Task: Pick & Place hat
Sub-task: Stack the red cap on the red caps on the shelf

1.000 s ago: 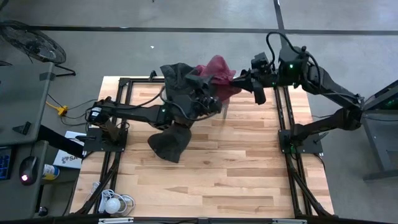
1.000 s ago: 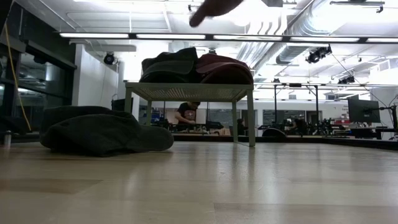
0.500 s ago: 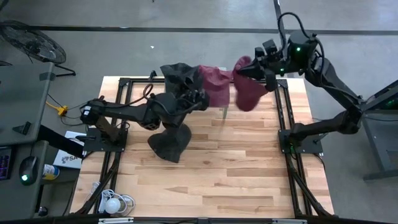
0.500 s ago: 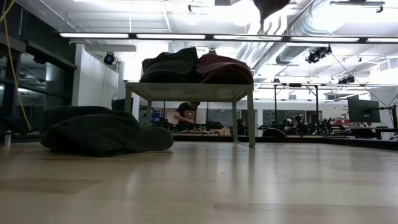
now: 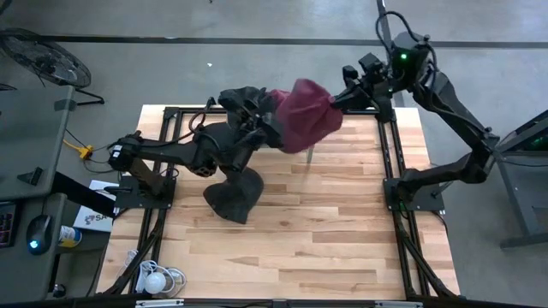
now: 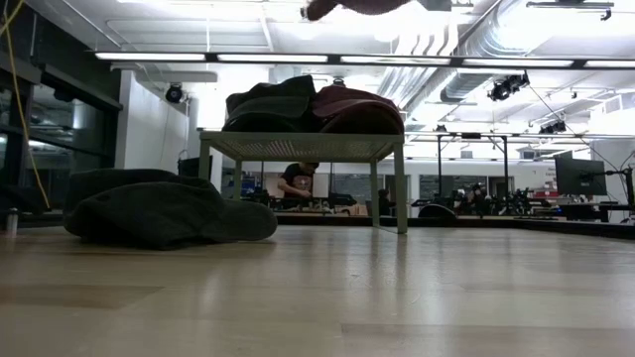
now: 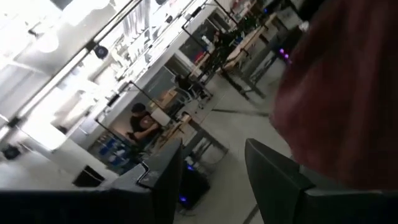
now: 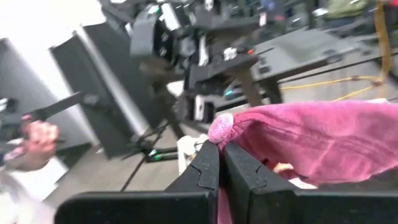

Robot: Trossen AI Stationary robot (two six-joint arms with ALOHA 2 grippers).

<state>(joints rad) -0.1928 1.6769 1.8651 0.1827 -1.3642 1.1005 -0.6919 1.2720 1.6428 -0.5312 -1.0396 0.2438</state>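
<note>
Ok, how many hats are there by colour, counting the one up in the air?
Dark: 2 (dark hat on the table, dark hat on the stand)
Maroon: 2 (maroon hat on the stand, lifted maroon hat pinched in the right gripper)
Total: 4

Two dark fingers (image 7: 273,180) apart, maroon hat (image 7: 348,93) beside them, person (image 7: 142,124) in room beyond
</note>
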